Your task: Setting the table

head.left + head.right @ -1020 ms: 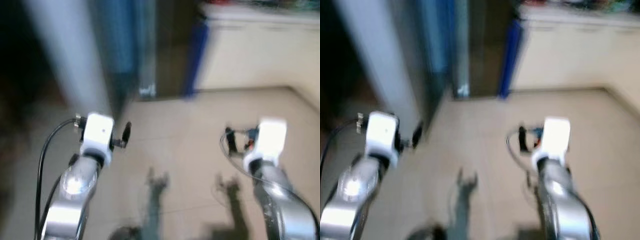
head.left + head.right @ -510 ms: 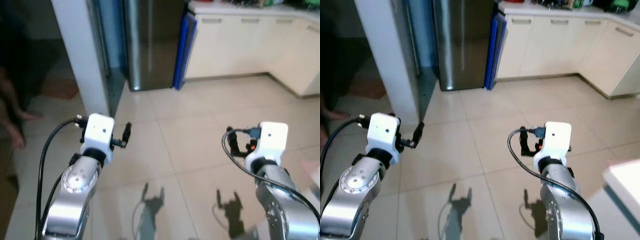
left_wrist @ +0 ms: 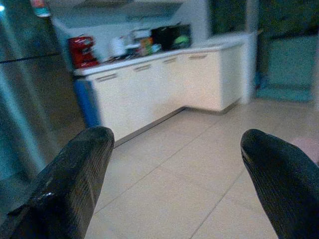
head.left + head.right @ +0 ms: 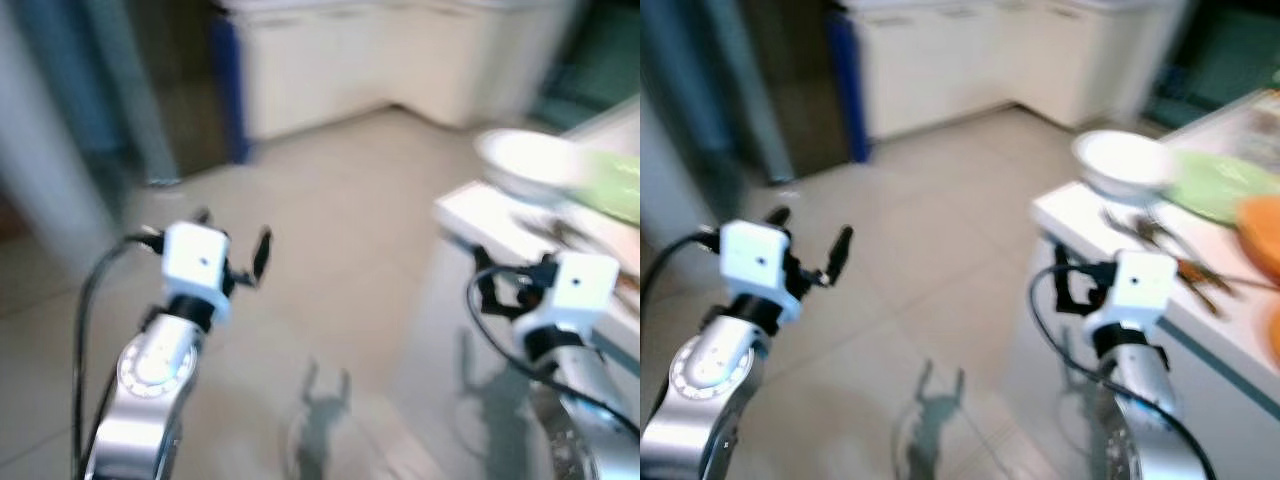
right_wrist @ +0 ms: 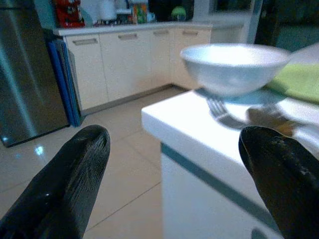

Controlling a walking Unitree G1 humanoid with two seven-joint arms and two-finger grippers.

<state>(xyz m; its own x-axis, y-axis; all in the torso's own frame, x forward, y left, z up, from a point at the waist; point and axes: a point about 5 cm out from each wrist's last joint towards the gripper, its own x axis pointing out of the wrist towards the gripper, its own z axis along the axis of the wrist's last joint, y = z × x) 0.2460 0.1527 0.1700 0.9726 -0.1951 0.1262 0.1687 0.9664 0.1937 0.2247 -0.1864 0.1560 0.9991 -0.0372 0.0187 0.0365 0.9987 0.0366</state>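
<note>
— What's on the table (image 4: 1080, 215)?
— White bowl (image 5: 233, 67), upright, near the white top's corner. Fork (image 5: 219, 110) lying flat just beside it, tines twd the edge. Green plate (image 4: 1220, 185) behind bowl; orange item (image 4: 1262, 222) further along, blurred.

Pale glossy floor tiles (image 4: 940, 250) run to a row of cream cabinets (image 3: 164, 84) under a cluttered counter, with a steel fridge (image 5: 25, 74) and a blue panel (image 5: 62, 79) beside them. A white desk (image 5: 199, 134) stands near.

Both arms raised forward, left tool (image 4: 232, 240) and right tool (image 5: 174, 174) spread
</note>
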